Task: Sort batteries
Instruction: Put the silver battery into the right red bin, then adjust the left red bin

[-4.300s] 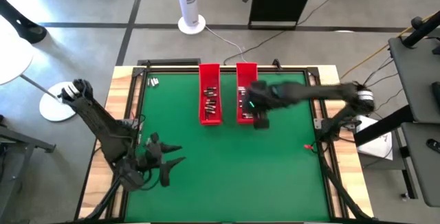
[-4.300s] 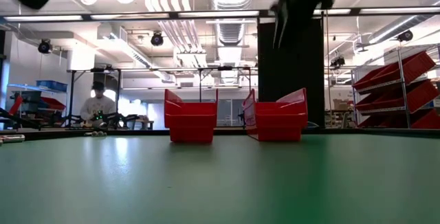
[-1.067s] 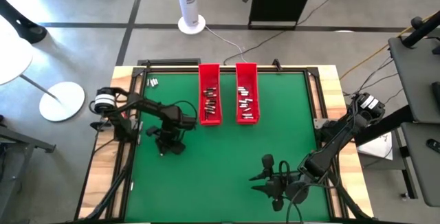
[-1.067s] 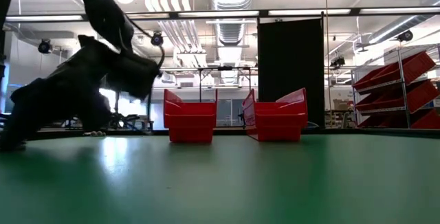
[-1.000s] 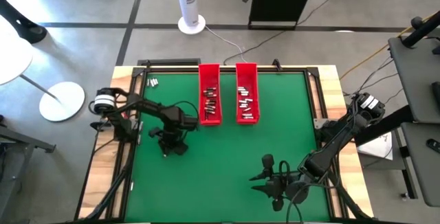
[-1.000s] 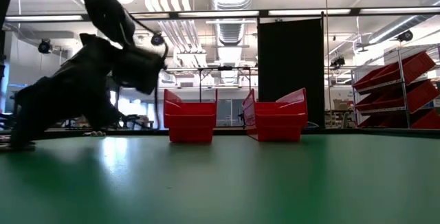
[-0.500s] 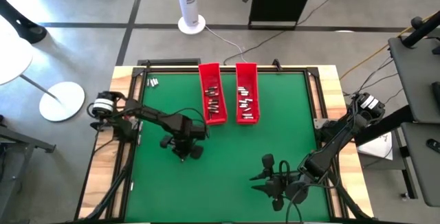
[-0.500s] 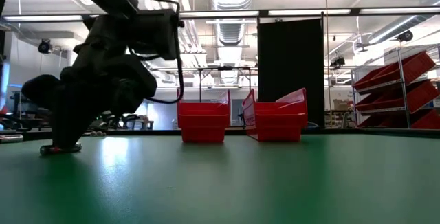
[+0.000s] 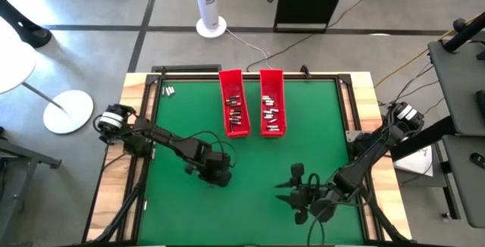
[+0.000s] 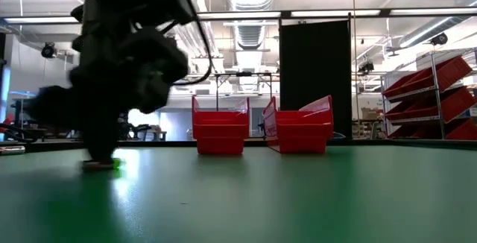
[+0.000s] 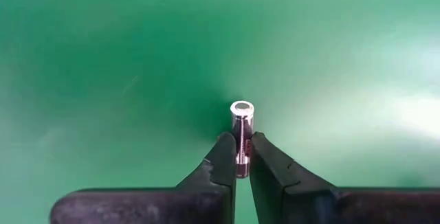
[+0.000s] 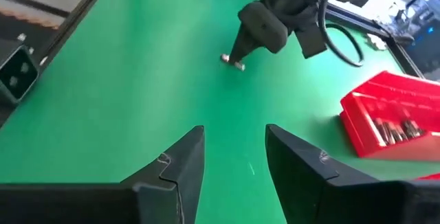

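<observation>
My left gripper (image 9: 220, 177) hangs low over the green mat near the table's middle, shut on one small silvery battery (image 11: 242, 124), which also shows in the low view (image 10: 100, 165) and the right wrist view (image 12: 234, 62). More batteries lie in the two red trays (image 9: 235, 114) (image 9: 271, 113) at the far side. A few loose batteries (image 9: 168, 90) lie at the far left corner. My right gripper (image 12: 234, 157) waits open at the near right (image 9: 299, 194), holding nothing. My left gripper pinches the battery's side near one end (image 11: 240, 161) between its two fingertips, coming steeply from above. The other, capped end (image 11: 242, 108) sticks out past the fingertips. The battery sits just over the mat; whether it touches the mat I cannot tell.
The left tray stands slightly askew, its near end toward the right tray. A dark frame rail (image 9: 155, 126) runs around the mat's edges. Open green mat (image 9: 250, 217) lies between the two grippers and toward the near edge.
My left gripper has come down low over the mat and shut on the battery. The left red tray's near end has shifted toward the right tray.
</observation>
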`<action>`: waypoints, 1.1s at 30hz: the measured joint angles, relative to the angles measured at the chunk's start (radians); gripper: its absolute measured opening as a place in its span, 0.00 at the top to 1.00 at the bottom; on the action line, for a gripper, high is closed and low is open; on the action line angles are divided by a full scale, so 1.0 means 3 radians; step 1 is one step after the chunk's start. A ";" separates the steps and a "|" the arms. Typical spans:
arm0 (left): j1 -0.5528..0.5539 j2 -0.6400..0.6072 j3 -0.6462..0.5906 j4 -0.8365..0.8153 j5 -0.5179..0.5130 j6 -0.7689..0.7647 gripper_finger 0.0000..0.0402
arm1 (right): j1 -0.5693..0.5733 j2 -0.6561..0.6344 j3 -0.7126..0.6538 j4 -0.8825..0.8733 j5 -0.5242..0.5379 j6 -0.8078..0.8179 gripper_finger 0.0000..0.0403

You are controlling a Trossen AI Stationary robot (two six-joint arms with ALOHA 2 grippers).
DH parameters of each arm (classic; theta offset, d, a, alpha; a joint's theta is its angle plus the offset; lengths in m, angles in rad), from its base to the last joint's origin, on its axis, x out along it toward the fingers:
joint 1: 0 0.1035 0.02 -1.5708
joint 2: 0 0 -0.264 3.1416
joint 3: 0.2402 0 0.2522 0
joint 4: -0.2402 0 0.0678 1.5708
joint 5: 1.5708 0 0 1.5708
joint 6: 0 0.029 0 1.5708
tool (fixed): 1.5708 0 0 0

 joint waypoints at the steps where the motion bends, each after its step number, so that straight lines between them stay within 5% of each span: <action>1: -0.0002 0.0001 0.0000 0.0106 -0.0107 0.0015 0.98 | -0.0028 0.0000 0.0000 0.0006 0.0001 0.0029 0.64; 13: 0.0031 0.0015 -0.0008 0.0596 -0.0561 0.0373 0.99 | -0.1041 0.0000 0.0282 -0.0714 -0.0296 -0.0087 0.55; 25: 0.0022 0.0017 -0.0010 0.0853 -0.0947 0.0776 0.97 | -0.2100 0.0050 0.0467 -0.0429 -0.0263 -0.1057 0.56; 33: 0.0007 -0.0038 -0.0010 0.0836 -0.0978 0.1224 0.88 | -0.2308 0.0526 0.0552 -0.0213 -0.0274 -0.1243 0.53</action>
